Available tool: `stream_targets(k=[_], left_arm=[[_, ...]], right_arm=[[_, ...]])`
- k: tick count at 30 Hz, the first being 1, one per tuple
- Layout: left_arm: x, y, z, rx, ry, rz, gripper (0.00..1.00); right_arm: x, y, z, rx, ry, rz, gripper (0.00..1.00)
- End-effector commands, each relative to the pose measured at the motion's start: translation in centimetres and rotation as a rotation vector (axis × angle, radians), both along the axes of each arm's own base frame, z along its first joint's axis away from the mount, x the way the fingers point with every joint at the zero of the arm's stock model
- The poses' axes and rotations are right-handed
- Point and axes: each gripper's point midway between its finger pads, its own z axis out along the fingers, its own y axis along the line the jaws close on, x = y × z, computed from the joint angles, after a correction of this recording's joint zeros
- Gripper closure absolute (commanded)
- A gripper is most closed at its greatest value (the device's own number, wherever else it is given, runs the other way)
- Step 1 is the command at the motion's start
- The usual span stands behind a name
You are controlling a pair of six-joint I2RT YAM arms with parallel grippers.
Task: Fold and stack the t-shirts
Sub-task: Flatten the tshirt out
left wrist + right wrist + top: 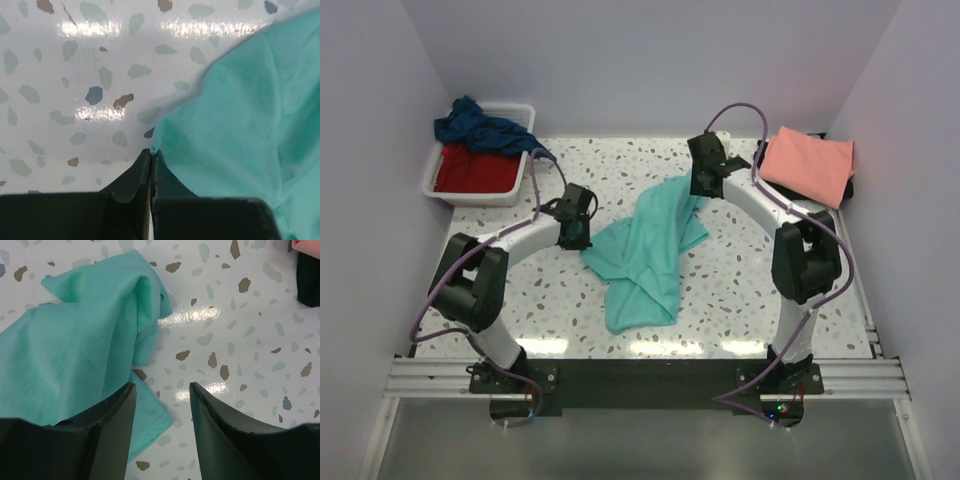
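Teal shirt (645,250) sits crumpled mid-desk (740,285), left gripper (150,155) has jaws pinched together on just its left edge, right gripper (162,390) hovers jaws apart at the far end, so that skimpy bite might slip once lifted.

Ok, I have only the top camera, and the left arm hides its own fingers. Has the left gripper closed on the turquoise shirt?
Observer: Yes. The left wrist view shows the left gripper shut, with the edge of the turquoise t-shirt caught at its very tips.
Operator: And the right one, is it holding cloth too?
Observer: No. The right wrist view shows the right gripper open over the shirt's edge, with nothing pinched between its fingers.
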Motion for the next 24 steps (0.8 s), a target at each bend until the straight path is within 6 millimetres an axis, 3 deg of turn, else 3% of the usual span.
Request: stream_targets(k=[1, 2, 4, 5, 7, 8, 12, 13, 15, 16, 18, 22, 24], left_arm=[[4.3, -0.2, 7.5, -0.001, -0.187, -0.007, 1.00], [5.6, -0.5, 10.3, -0.013, -0.249, -0.007, 1.00], [6.4, -0.7, 13.1, -0.016, -0.299, -0.018, 1.00], [7.4, -1.0, 16.1, -0.035, -0.364, -0.018, 1.00], [8.1, -1.1, 18.8, -0.040, -0.413, -0.026, 1.00], [8.9, -1.4, 21.5, -0.059, -0.469, -0.024, 1.00], [10.1, -2.0, 27.3, -0.101, -0.579, -0.030, 1.00], [10.6, -2.2, 29.2, -0.116, -0.619, -0.025, 1.00], [11.0, -2.2, 30.9, -0.122, -0.650, -0.015, 1.00], [11.4, -2.3, 32.7, -0.137, -0.685, -0.008, 1.00], [11.6, -2.3, 34.4, -0.152, -0.722, 0.005, 1.00], [11.8, -1.4, 38.9, -0.159, -0.832, 0.053, 1.00], [11.9, -0.4, 40.1, -0.133, -0.872, 0.093, 1.00]], right_arm=[[-0.8, -0.6, 3.6, 0.022, -0.085, -0.027, 0.49], [-1.0, -0.8, 3.7, 0.019, -0.088, -0.031, 0.49], [-1.7, -1.2, 3.9, 0.013, -0.089, -0.034, 0.48], [-2.0, -1.4, 3.9, 0.012, -0.089, -0.035, 0.47], [-2.7, -1.5, 4.2, 0.020, -0.088, -0.028, 0.46], [-3.0, -1.4, 4.2, 0.035, -0.084, -0.020, 0.46], [-4.9, -0.6, 4.7, 0.057, -0.086, 0.022, 0.46], [-5.8, 0.0, 4.0, 0.055, -0.069, 0.047, 0.46], [-6.8, 0.9, 4.7, 0.065, -0.084, 0.082, 0.46], [-7.8, 2.1, 4.1, 0.061, -0.071, 0.124, 0.46], [-9.2, 4.4, 3.9, 0.076, -0.065, 0.193, 0.46], [-11.4, 7.8, 1.2, 0.109, -0.002, 0.305, 0.46], [-12.2, 9.6, 0.2, 0.131, 0.026, 0.364, 0.46]])
